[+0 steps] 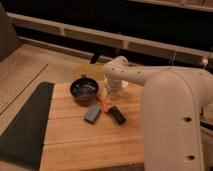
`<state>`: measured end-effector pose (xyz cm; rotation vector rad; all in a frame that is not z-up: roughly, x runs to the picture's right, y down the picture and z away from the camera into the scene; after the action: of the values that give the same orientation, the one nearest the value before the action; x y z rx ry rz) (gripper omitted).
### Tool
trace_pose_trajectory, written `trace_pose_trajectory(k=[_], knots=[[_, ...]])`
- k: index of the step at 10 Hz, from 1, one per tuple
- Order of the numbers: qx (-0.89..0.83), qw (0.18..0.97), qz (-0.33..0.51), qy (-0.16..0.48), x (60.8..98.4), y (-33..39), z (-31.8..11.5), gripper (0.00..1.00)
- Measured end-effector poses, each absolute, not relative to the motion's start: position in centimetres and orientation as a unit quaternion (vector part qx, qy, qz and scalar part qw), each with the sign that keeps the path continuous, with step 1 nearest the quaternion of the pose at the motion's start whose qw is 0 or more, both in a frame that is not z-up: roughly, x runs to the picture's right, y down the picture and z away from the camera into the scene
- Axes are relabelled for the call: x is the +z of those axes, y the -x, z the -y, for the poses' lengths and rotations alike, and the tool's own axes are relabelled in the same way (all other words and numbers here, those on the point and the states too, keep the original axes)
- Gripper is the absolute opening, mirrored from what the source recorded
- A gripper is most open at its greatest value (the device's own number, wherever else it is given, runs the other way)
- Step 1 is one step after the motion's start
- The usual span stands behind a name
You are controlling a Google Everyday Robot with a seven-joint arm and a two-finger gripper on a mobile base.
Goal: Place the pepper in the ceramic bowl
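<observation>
Orange-red pepper [103, 104] lies on the table [75, 136] just beside the bowl [83, 90], not in it. Gripper [111, 94] hangs close over it (grip state cannot be told). Judged step: pickup. Next: secure hold, short carry over the rim.

text: none readable | tool [108, 96]: over the wooden board [80, 136], just beside the ceramic bowl [73, 90]

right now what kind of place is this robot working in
Probably an indoor robot test area: a wooden tabletop holds staged items, a ceramic bowl, a pepper and a blue-grey block, with a dark mat alongside. The end effector hangs over the pepper, beside the bowl.
</observation>
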<state>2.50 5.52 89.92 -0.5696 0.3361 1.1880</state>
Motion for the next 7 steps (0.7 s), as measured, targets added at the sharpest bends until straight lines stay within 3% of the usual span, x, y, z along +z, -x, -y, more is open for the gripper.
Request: trace_pose_trajectory(k=[7], knots=[[0.549, 0.758, -0.164, 0.312, 93.9, -0.8, -7.2, 0.65]])
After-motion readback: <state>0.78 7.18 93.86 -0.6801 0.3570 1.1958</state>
